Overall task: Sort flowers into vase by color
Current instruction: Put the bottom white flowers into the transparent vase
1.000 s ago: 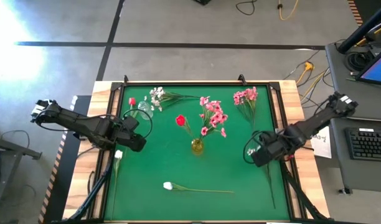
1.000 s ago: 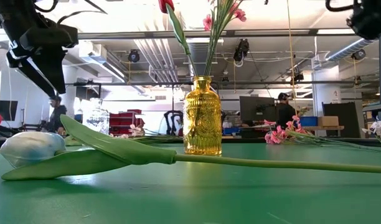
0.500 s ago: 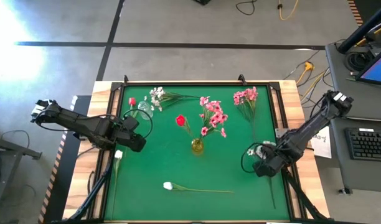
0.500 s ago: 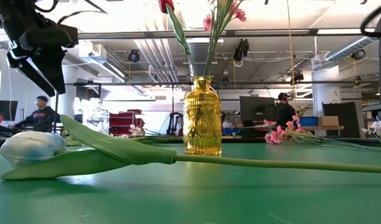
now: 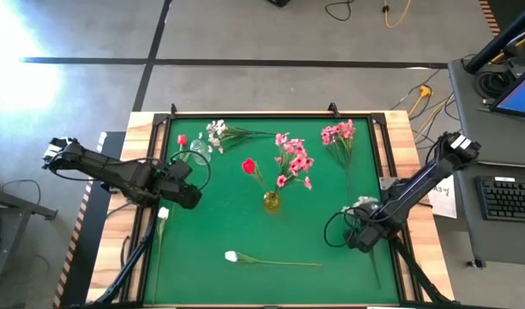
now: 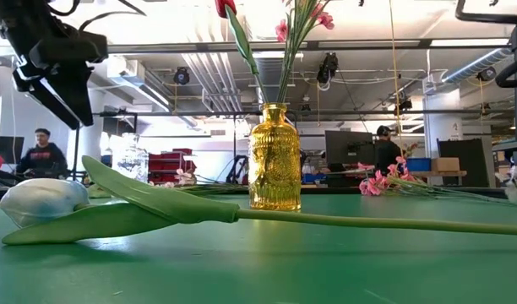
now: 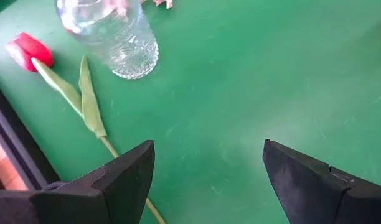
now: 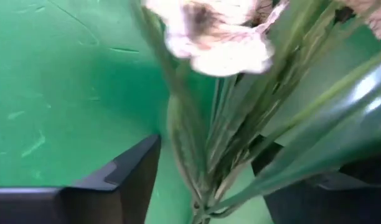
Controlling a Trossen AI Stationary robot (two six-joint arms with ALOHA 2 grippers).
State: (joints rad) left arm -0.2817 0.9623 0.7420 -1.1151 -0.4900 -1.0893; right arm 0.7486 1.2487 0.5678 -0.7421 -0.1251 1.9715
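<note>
A white blossom spray (image 5: pixel 362 204) lies near the table's right edge, its stem running toward the near edge. My right gripper (image 5: pixel 359 239) hangs low over that stem, open, with the stems (image 8: pixel 203 155) between its fingers and the blossom (image 8: pixel 209 37) ahead. My left gripper (image 7: pixel 206 162) is open and hovers over the table's left side, near a clear vase (image 7: pixel 119 34) and a lying red tulip (image 7: pixel 28 50). The yellow vase (image 5: pixel 271 202) at the centre holds a red tulip (image 5: pixel 248 166) and pink sprays (image 5: pixel 293 160). My right gripper straddles the white spray's stems below the blossom. A long leaf (image 8: pixel 340 106) lies across one finger and hides it. Whether the fingers touch the stems I cannot tell. The spray lies on the table.
One white tulip (image 5: pixel 232 256) lies along the near part of the table, and another (image 5: pixel 163 213) by the left edge. A white spray (image 5: pixel 215 133) and a pink spray (image 5: pixel 338 133) lie near the far edge. People move in the room behind.
My right gripper has moved toward the table's near edge and lower, along the white spray's stem, leaving the blossoms behind it. The spray has stayed on the table. A person in the background has walked along.
</note>
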